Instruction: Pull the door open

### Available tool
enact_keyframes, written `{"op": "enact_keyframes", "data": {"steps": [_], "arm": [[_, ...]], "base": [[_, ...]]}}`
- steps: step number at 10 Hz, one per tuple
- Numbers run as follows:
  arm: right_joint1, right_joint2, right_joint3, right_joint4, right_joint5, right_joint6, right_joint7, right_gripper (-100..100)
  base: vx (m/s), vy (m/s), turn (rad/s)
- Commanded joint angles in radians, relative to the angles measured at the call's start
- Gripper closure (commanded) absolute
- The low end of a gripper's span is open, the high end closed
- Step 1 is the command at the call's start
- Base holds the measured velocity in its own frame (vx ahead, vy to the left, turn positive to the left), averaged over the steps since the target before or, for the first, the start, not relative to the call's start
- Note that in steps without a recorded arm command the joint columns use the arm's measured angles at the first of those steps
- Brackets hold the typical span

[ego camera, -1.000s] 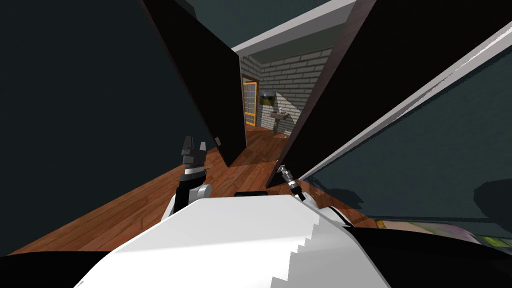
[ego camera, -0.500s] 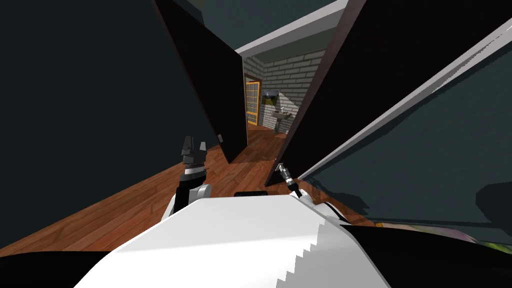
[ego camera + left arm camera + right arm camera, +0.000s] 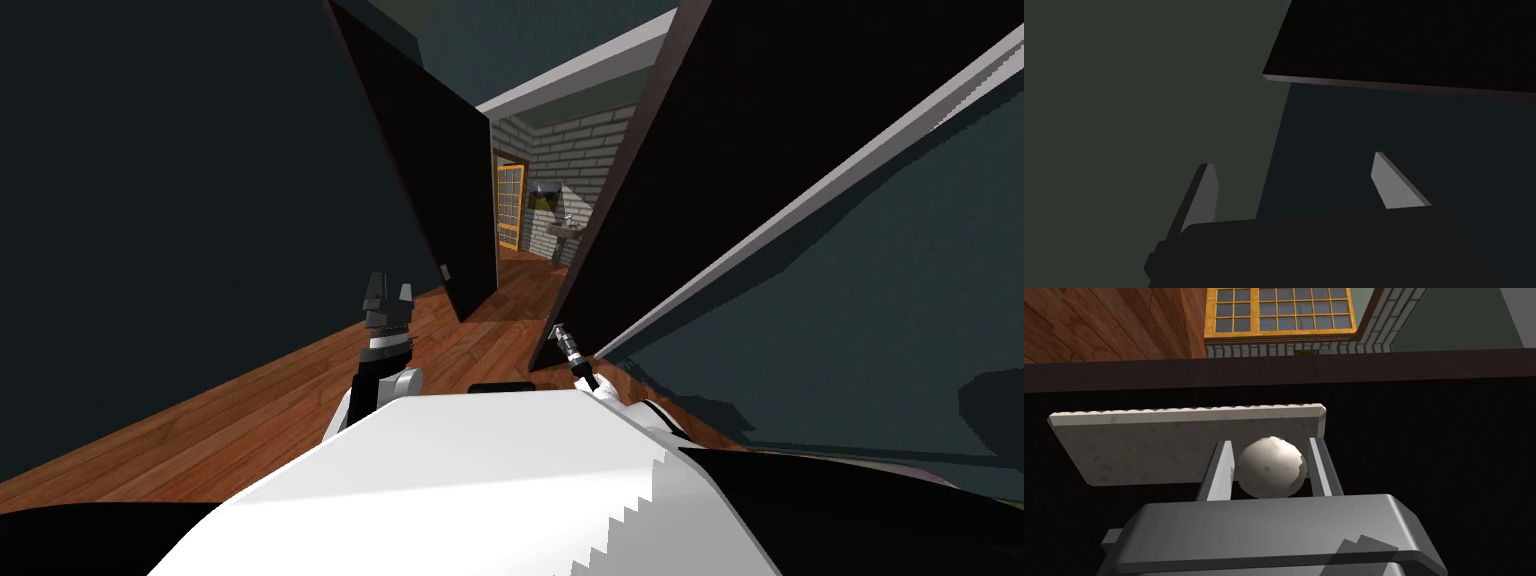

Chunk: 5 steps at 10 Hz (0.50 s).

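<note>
The door [image 3: 720,140] is a dark panel rising to the right of the opening, its free edge slanting down to my right gripper [image 3: 559,330]. In the right wrist view that gripper [image 3: 1270,444] is shut on a pale round knob [image 3: 1271,467], one finger pressed to each side. The knob sits on a light rectangular plate [image 3: 1149,443] on the door's black face [image 3: 1434,438]. My left gripper [image 3: 388,295] hangs over the wood floor, left of the opening. Seen from its own wrist camera, the left gripper [image 3: 1294,170] is open and holds nothing.
A second dark panel [image 3: 430,180] with a small handle [image 3: 443,272] stands just left of the gap. Through the gap I see a brick-walled room with a sink [image 3: 565,229] and an orange-framed glazed door [image 3: 510,205]. Wood floor [image 3: 250,410] runs to my left.
The door's free edge has swung slightly left with my right gripper still on the knob, narrowing the visible gap. My head view has also shifted a little. The left arm has not moved.
</note>
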Motion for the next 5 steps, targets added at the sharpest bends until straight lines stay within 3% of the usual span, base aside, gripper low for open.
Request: {"op": "enact_keyframes", "data": {"steps": [1,2,3,5], "arm": [[-0.026,0.017,0.013,0.02,-0.008,0.007,0.011,100],[-0.026,0.017,0.013,0.001,-0.008,0.007,0.011,100],[-0.045,0.027,0.021,0.023,-0.02,0.026,0.023,100],[-0.052,0.031,0.024,0.024,-0.025,0.033,0.027,100]], "base": [[-0.169,-0.105,0.118],[-0.116,-0.071,0.039],[-0.141,-0.114,0.111],[-0.115,-0.124,0.088]]}}
